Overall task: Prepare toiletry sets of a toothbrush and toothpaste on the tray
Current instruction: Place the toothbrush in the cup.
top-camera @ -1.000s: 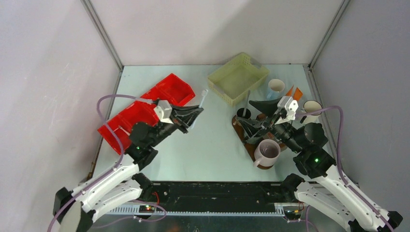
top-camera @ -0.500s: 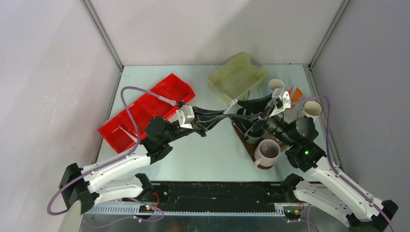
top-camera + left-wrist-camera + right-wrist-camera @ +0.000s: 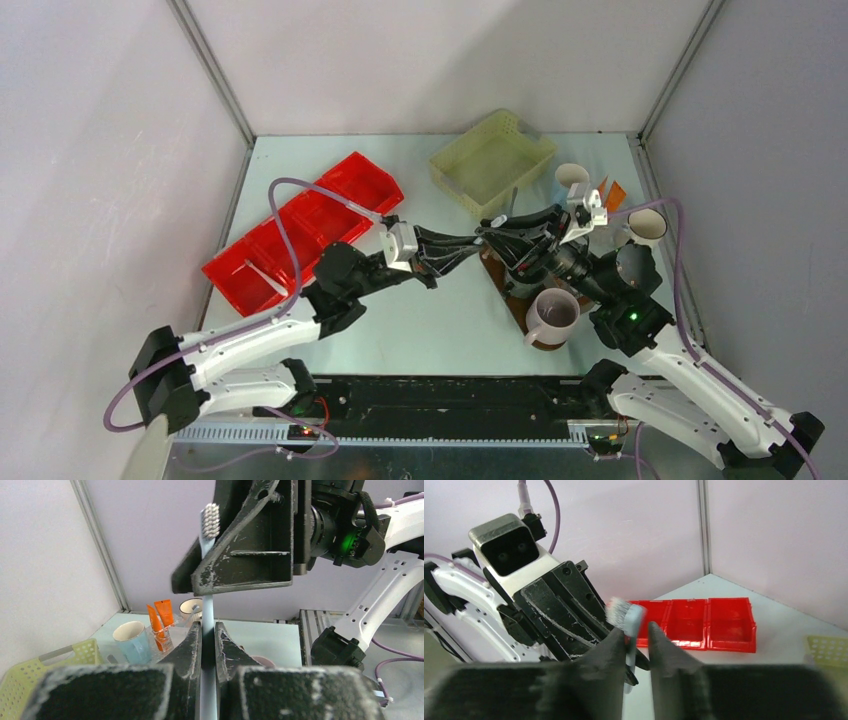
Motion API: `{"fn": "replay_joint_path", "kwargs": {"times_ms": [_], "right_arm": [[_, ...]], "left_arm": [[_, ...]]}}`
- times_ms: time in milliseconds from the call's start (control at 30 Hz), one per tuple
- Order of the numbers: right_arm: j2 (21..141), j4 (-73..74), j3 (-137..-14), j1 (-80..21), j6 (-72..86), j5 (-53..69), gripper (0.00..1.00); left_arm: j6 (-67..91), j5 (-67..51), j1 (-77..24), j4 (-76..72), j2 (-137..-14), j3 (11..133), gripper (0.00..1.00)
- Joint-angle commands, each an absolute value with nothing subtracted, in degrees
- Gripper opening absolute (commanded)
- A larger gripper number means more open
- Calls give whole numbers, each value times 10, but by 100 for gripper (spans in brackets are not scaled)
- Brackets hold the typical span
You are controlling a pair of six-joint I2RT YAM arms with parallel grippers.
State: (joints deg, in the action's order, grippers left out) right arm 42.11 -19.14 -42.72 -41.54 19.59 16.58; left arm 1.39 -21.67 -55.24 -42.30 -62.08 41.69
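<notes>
1. Tray (image 3: 512, 300): dark oval board on the right half of the table, under the right arm. 1 mauve-grey mug (image 3: 553, 315) stands on its near end.
2. Left gripper (image 3: 207, 630): clamped on the handle of the toothbrush (image 3: 208, 607), holding it in the air just left of the tray.
3. Right gripper (image 3: 633, 639): its 2 fingers flank the toothbrush neck below the bristles. They are closing but not yet pressing on it.
4. Toothbrush: long axis runs from gripper to gripper, bristle end toward the right arm, which is nearer the tray. Judgement: a handover; the left gripper should release only after the right grip is secure.
</notes>
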Motion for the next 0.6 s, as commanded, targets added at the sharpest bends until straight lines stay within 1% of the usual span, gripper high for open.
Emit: {"fn": "replay_joint_path", "kwargs": {"times_ms": [0, 33, 67, 133, 167, 200, 233, 267, 300, 333, 400, 433, 467, 500, 533, 567], "right_arm": [[418, -212, -450, -419, 196, 173, 12], [416, -209, -450, -419, 190, 173, 7], [415, -202, -450, -419, 187, 172, 0], [408, -190, -450, -419, 172, 170, 0], [403, -180, -450, -418, 159, 165, 0], [396, -175, -450, -418, 153, 163, 0], [393, -164, -450, -418, 137, 158, 0], [386, -158, -450, -418, 118, 151, 0], [383, -144, -450, -418, 108, 147, 0], [376, -137, -450, -418, 88, 136, 0], [365, -112, -450, -417, 55, 114, 0], [362, -95, -450, -417, 44, 105, 0], [357, -86, -450, -417, 20, 84, 0], [354, -67, -450, -416, 11, 72, 0], [352, -59, -450, -415, -14, 45, 0], [351, -41, -450, -416, -25, 31, 0]], "left_arm": [[1, -214, -557, -446, -617, 440, 2], [-6, -210, -557, -437, -616, 440, 5], [-14, -202, -558, -431, -612, 440, 7], [-24, -183, -557, -408, -606, 438, 16], [-26, -175, -557, -393, -604, 438, 27], [-30, -158, -557, -385, -597, 435, 33], [-35, -149, -558, -368, -594, 434, 44], [-38, -128, -557, -358, -586, 432, 52], [-43, -116, -557, -339, -581, 432, 55], [-45, -90, -557, -330, -571, 428, 64], [-50, -44, -557, -299, -553, 426, 72], [-55, -15, -556, -271, -540, 426, 75], [-57, 8, -556, -257, -534, 427, 80], [-59, 52, -555, -223, -520, 429, 83], [-58, 72, -552, -189, -514, 432, 89], [-51, 115, -550, -173, -501, 435, 92]]}}
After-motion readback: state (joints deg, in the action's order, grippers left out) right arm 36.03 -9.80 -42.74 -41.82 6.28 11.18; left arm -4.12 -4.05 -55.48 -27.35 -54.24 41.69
